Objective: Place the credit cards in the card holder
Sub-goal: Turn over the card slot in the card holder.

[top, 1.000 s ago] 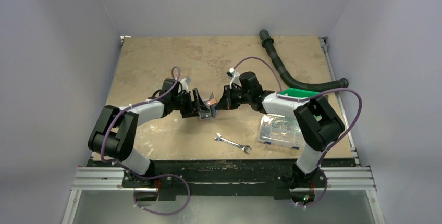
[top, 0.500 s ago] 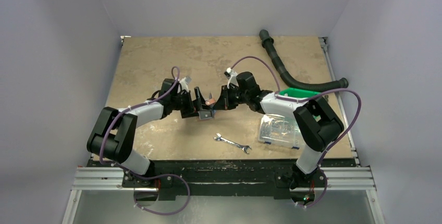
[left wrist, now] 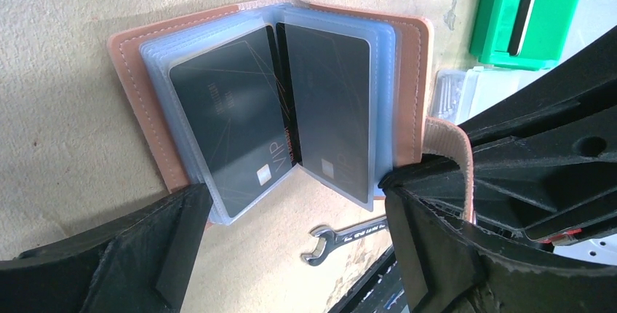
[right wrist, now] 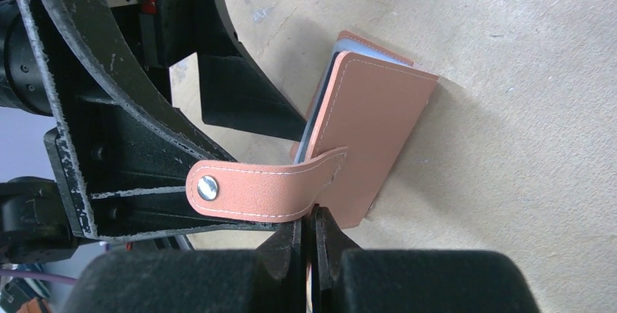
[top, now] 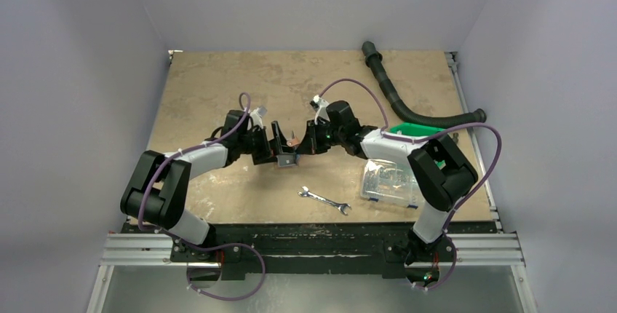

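Since a second ago the right arm's wrist has edged toward the left of the top view, nearer the left arm, and the card holder between them has shifted a touch the same way.

The holder sits mid-frame in the top view, stood up off the surface between the two arms. In the left wrist view it is spread open like a book. Two dark credit cards lie behind its clear sleeves, one on each side of the fold. The left gripper is spread wide, with one finger at each lower corner of the open holder. Whether those fingers press on it I cannot tell. In the right wrist view, the right gripper is pressed almost together at the bottom centre, pinching the lower edge of the outer cover. Just above that pinch the strap curls away, its snap unfastened.

Both cards look fully seated, so I judge the inserting done and the task close to its end, with only checking or closing left. Folding the holder shut would call for the right gripper to swing its cover across. The left fingers must then give way without letting the other half drop. A wrench and a clear box lie lower right, well apart from this.
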You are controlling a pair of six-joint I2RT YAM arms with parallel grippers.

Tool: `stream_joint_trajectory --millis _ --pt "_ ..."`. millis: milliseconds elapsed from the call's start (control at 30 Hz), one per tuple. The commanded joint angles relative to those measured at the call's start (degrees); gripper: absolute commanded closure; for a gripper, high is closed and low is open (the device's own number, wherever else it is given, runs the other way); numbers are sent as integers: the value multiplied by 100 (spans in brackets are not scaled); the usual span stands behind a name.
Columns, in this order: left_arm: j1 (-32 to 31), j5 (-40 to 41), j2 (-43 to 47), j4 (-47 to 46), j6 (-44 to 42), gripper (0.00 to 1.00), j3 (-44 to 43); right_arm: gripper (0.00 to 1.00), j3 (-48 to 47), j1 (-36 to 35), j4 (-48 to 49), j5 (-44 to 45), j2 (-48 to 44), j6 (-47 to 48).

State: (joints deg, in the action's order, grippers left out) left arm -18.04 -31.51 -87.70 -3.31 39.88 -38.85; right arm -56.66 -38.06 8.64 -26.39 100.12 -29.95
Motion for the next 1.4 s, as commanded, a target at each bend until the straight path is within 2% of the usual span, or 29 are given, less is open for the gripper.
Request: stream_joint_trajectory --millis 0,100,300,567,700,900,1233,1300,1367 --pt "-99 -90 1 -327 20 0 -48 100 -300 -91 91 0 -43 29" --pt "-112 142 -48 -192 -37 2 -99 100 -301 -88 72 20 -83 53" --pt "-107 611 -98 316 -325 14 -121 100 -268 -86 95 -130 -124 29" --pt "-52 804 90 641 -382 20 -34 100 -217 -32 104 -168 -111 60" --pt "20 934 367 874 -448 19 -35 100 -179 -8 99 -156 -155 60" --pt "124 1125 933 1381 -657 13 -239 100 -170 1 88 -155 -190 83" --pt "266 1226 1202 1818 -857 12 -436 100 2 39 325 -270 -159 -96" --pt "266 1009 1119 1689 -823 13 -423 100 80 96 371 -282 -149 -150" --pt "266 602 928 1413 -720 20 -401 100 173 166 470 -311 -142 -235"
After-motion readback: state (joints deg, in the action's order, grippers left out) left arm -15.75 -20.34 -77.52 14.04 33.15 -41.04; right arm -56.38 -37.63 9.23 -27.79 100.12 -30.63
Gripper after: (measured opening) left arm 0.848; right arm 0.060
